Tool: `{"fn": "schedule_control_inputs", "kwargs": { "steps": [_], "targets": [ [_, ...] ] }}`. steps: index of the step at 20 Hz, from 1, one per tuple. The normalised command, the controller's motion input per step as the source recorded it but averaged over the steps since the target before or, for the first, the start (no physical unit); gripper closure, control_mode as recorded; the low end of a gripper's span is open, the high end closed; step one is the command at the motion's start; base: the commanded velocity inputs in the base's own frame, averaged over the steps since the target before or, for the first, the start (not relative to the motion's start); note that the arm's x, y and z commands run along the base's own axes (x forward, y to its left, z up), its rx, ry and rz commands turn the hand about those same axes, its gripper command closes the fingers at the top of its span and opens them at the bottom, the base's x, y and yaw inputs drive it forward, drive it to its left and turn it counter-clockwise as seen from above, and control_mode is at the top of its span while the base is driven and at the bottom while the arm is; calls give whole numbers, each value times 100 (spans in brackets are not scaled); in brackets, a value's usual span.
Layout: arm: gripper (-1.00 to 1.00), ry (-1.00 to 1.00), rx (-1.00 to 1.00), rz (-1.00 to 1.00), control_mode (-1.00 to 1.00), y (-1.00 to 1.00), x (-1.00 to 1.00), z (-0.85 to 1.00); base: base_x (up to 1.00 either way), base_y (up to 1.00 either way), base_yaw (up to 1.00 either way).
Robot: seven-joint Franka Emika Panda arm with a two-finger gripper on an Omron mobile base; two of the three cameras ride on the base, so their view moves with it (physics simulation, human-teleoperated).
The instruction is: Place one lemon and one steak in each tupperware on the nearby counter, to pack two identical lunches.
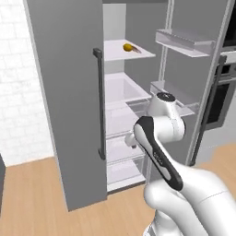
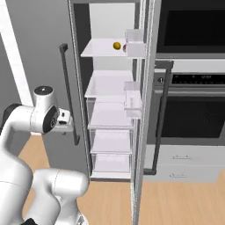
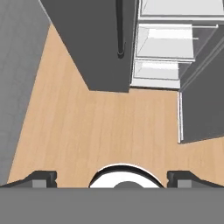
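Observation:
A yellow lemon (image 1: 127,46) (image 2: 116,45) lies on the upper white shelf (image 1: 115,50) of the open fridge. A dark red steak (image 1: 137,50) lies right beside it, mostly hidden by a door bin in the right base view. My gripper (image 3: 111,179) is low in front of the fridge, well below that shelf. It points down at the wooden floor. Its fingertips (image 3: 41,178) stand far apart, open, with nothing between them. The tupperware and the counter are out of view.
The fridge's left door (image 1: 64,92) is closed and has a long dark handle (image 1: 99,101). The right door (image 1: 203,69) carries clear bins. Lower shelves and drawers (image 2: 110,140) fill the fridge. A black wall oven (image 2: 193,110) stands to the right. Wooden floor (image 3: 109,127) lies below.

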Motion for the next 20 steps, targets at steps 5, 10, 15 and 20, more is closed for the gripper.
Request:
{"fn": "schedule_control_inputs", "kwargs": {
  "steps": [5, 10, 15, 20],
  "targets": [
    [-100, 0, 0, 0, 100, 0, 0, 0, 54, 46, -24],
    [-100, 0, 0, 0, 100, 0, 0, 0, 77, -40, 0],
    [-100, 0, 0, 0, 100, 0, 0, 0, 20, -78, -1],
    [-100, 0, 0, 0, 100, 0, 0, 0, 62, -6, -1]
  ]
}}
